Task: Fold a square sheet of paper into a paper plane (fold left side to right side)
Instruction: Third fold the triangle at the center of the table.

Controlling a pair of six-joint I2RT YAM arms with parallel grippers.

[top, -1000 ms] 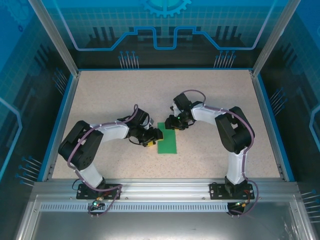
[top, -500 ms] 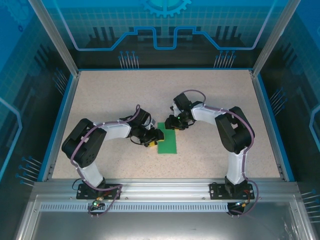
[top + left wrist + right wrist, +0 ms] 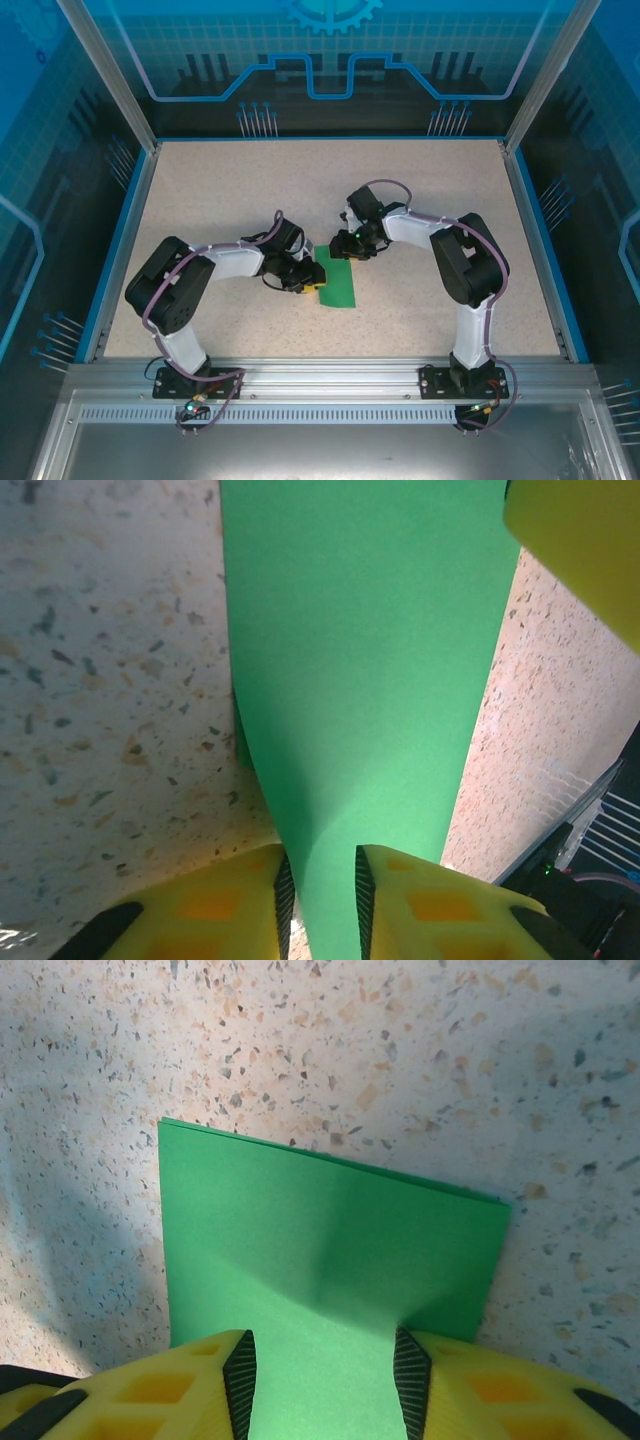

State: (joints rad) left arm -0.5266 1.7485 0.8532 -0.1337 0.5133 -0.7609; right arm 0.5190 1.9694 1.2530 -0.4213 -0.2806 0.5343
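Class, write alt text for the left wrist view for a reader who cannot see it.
A green sheet of paper runs up the frame from the narrow gap between the left hand's two yellow fingers, over a speckled table. Part of another yellow finger shows in the top right corner.

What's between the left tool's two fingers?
The green paper runs through the gap between the yellow fingers of the left tool, seen in the left wrist view; grip unclear.

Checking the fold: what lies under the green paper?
Speckled table shows around the folded green paper; a lower layer's edge peeks out along one side. The area beneath the paper itself is covered.
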